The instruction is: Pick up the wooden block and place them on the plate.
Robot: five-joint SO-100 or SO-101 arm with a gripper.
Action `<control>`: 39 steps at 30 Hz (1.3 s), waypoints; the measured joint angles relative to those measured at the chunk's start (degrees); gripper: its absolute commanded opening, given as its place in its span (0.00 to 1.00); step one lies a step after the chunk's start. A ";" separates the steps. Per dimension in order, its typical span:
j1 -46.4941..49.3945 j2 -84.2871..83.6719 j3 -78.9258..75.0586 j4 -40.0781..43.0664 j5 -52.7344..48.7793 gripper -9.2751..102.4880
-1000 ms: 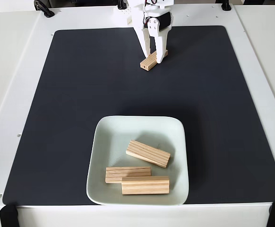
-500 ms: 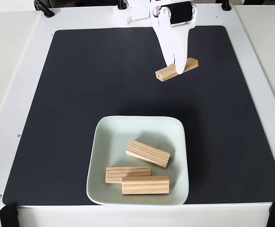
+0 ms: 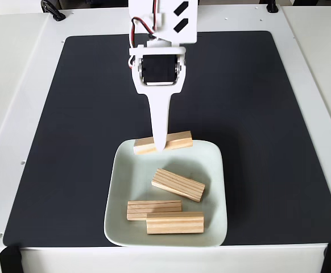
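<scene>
Fixed view: on the black mat (image 3: 69, 142) covering the white bench (image 3: 17, 85), the white end effector (image 3: 160, 147) grips 1 light pine wooden block (image 3: 177, 140) over the far rim of the glossy pale mint-white square plate (image 3: 123, 170). 3 more pine blocks (image 3: 178, 185) lie inside the plate.
</scene>
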 measured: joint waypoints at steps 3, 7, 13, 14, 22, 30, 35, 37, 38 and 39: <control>2.02 -2.37 -1.76 0.00 0.00 0.08; 4.31 -4.13 -2.11 0.00 0.00 0.08; 4.31 -4.48 -2.20 0.09 0.00 0.08; 4.13 -4.48 -2.20 0.09 0.00 0.08; 3.96 -4.48 -2.20 0.09 0.00 0.30; 3.96 -4.48 -2.20 0.09 0.00 0.54; 3.69 -4.48 -2.20 0.09 0.00 0.54; 3.25 -4.48 -2.20 0.09 0.00 0.54; 2.90 -4.48 -2.20 0.09 0.00 0.54; 2.72 -4.48 -2.20 0.09 0.00 0.53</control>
